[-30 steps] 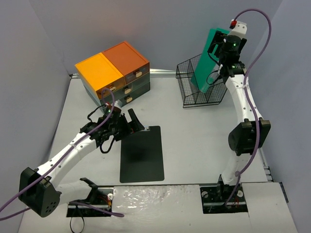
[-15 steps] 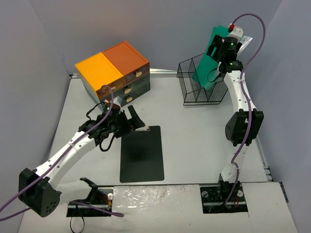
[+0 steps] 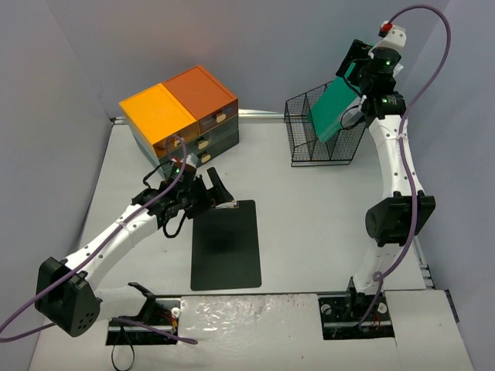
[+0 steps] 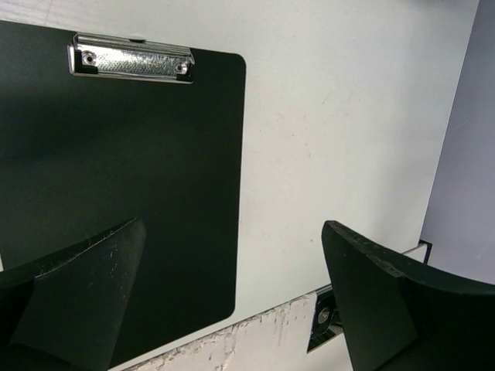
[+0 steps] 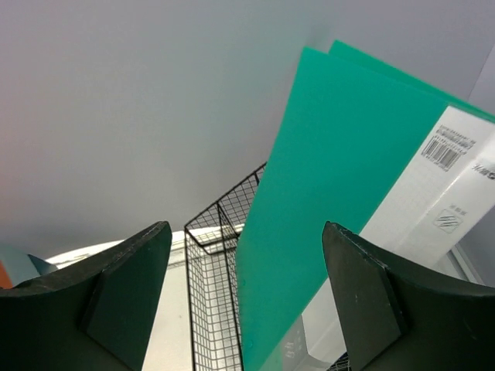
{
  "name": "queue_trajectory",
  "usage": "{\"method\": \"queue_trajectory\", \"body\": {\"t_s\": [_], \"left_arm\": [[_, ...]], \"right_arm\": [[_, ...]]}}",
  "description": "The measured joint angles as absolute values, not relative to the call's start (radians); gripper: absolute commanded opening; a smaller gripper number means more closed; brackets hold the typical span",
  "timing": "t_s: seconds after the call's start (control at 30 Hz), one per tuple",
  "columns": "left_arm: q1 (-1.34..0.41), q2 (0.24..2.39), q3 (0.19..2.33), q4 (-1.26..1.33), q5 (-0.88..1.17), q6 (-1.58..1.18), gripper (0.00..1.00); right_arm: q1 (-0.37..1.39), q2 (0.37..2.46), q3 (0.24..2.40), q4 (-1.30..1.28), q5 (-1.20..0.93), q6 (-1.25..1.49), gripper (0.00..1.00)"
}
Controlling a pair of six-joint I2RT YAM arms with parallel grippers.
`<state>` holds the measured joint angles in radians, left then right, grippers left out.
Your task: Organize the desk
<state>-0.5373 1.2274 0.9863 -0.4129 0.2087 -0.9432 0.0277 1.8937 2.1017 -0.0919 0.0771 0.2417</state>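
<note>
I see: black clipboard (image 3: 225, 246) at 6 o'clock; drawer unit (image 3: 179, 110) at 10; wire basket (image 3: 302, 147) holding tilted green folder (image 3: 332, 112) at 2.

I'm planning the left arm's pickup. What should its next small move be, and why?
Probably lower the left gripper straight down. Its jaws stand wide open above the black clipboard, which lies flat on the desk, one finger over the board, the other over bare desk, so its long edge sits between them, untouched.
</note>
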Motion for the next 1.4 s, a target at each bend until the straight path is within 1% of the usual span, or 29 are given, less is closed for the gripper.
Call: {"method": "queue_trajectory", "body": {"t_s": [0.17, 0.5, 0.7, 0.87, 1.07, 1.4], "left_arm": [[-0.537, 1.226, 0.986, -0.408, 0.209, -0.944, 0.97], [-0.537, 1.214, 0.985, -0.405, 0.208, -0.947, 0.97], [-0.537, 1.192, 0.960, -0.378, 0.208, -0.954, 0.97], [-0.537, 1.188, 0.911, -0.348, 0.209, -0.961, 0.97], [-0.537, 1.190, 0.902, -0.328, 0.216, -0.966, 0.97], [-0.537, 1.190, 0.902, -0.324, 0.221, -0.966, 0.97]], "right_arm": [[0.028, 1.851, 2.102, -0.118, 0.080, 0.251, 0.76], [0.013, 1.758, 2.073, -0.294, 0.209, 0.323, 0.76], [-0.045, 1.681, 2.010, -0.388, 0.229, 0.385, 0.76], [-0.080, 1.667, 1.983, -0.422, 0.229, 0.402, 0.76], [-0.122, 1.711, 1.980, -0.393, 0.120, 0.416, 0.76], [-0.201, 1.829, 1.979, -0.255, -0.058, 0.448, 0.76]]}}
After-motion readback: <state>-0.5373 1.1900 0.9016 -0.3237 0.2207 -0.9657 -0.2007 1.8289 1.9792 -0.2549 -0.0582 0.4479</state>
